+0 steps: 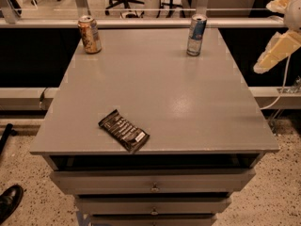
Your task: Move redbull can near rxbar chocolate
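Observation:
The redbull can (196, 35), slim and blue-and-silver, stands upright near the table's far right edge. The rxbar chocolate (123, 130), a flat dark wrapper with white lettering, lies near the front left of the grey table (160, 93). My gripper (262, 37) hangs in the air beyond the table's right edge, to the right of the redbull can and apart from it. Its two cream fingers (278, 51) stand apart with nothing between them.
An orange-gold can (90, 34) stands upright at the far left corner. Drawers (153, 180) sit under the tabletop. A rail (141, 22) runs behind the table. A black shoe (9, 201) is on the floor at the lower left.

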Controlling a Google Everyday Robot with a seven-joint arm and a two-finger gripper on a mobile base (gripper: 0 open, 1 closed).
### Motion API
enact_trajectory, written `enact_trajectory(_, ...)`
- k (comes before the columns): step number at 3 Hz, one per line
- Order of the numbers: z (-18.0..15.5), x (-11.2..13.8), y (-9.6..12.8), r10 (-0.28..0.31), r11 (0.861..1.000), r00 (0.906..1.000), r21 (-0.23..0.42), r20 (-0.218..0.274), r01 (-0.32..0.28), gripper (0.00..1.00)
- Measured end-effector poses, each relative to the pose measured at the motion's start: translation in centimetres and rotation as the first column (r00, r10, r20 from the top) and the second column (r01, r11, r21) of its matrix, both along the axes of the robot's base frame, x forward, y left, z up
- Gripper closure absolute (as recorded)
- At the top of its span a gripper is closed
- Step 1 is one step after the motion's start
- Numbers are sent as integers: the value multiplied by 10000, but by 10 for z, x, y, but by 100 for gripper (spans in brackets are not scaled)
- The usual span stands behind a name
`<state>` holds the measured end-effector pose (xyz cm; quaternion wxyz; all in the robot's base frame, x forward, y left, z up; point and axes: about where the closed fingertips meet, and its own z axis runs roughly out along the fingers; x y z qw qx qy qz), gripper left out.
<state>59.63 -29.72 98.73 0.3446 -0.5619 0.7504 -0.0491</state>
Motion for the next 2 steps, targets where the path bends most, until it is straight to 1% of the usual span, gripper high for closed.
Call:
enact_trajectory(1,0,0,0,1,10000,10000,0,-1,-1,0)
enact_trajectory(2,-12,24,-3,-598,9937,9982,947,20,594,0)
